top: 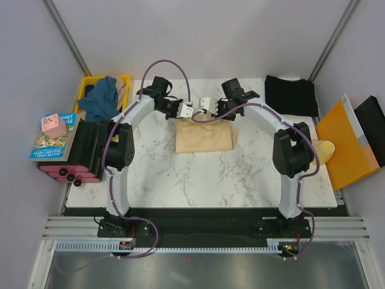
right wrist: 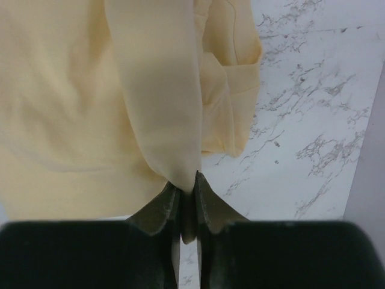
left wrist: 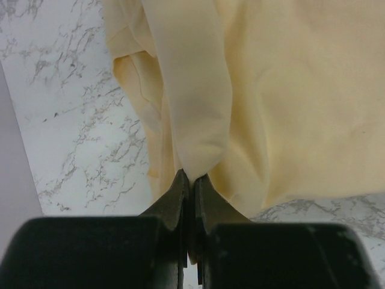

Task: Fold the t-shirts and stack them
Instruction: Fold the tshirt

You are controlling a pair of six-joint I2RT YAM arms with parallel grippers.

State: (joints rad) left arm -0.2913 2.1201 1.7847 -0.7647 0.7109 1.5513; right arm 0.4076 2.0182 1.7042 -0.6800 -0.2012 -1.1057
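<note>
The left tool (left wrist: 189,178) and the right tool (right wrist: 187,184) each pinched a fold of the cream t-shirt (top: 203,137), side by side at its far edge, on the marble desk (top: 198,177).

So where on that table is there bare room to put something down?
The widest bare patch is the near half of the marble table, between the cream t-shirt and the table's near edge. It is crowded along the far edge: the left gripper and right gripper pinch that shirt, and the black t-shirt fills the far right corner.
</note>
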